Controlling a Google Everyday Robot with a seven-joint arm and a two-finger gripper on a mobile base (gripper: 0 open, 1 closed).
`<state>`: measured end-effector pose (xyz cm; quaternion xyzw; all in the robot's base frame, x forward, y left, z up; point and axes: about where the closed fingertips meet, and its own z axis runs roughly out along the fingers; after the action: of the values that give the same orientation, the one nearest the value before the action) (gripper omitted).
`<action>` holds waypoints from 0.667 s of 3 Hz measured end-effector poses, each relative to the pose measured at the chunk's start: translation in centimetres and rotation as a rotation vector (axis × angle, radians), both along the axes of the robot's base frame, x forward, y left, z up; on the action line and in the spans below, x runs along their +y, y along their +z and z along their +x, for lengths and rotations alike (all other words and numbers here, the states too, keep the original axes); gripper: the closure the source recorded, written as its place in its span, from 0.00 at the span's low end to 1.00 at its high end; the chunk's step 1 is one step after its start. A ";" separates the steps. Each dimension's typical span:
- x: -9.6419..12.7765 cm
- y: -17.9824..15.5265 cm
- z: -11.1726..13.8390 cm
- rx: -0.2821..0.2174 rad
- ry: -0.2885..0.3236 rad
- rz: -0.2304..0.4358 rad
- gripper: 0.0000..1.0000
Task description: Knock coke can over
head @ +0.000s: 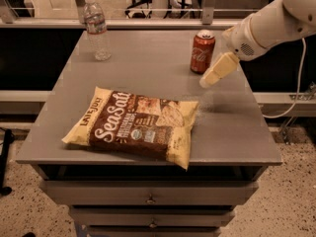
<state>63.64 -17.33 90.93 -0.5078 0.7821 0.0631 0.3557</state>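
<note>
The red coke can (202,51) with white script and a silver top stands upright near the back right of the grey table (148,78). My gripper (211,76) hangs from the white arm that comes in from the upper right. It sits just right of and slightly in front of the can, tip pointing down and left over the tabletop. A small gap shows between it and the can.
A clear plastic water bottle (96,28) stands upright at the back left. A large yellow and brown sea salt chip bag (133,125) lies flat at the front centre. Drawers (148,199) sit under the tabletop. A railing runs behind the table.
</note>
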 end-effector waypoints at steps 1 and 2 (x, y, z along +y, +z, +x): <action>2.3 -0.9 3.8 -0.036 -0.004 0.074 0.00; 4.7 -1.6 6.6 -0.051 -0.014 0.172 0.00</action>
<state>70.28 -12.66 89.34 -0.4712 0.7681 0.1145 0.4182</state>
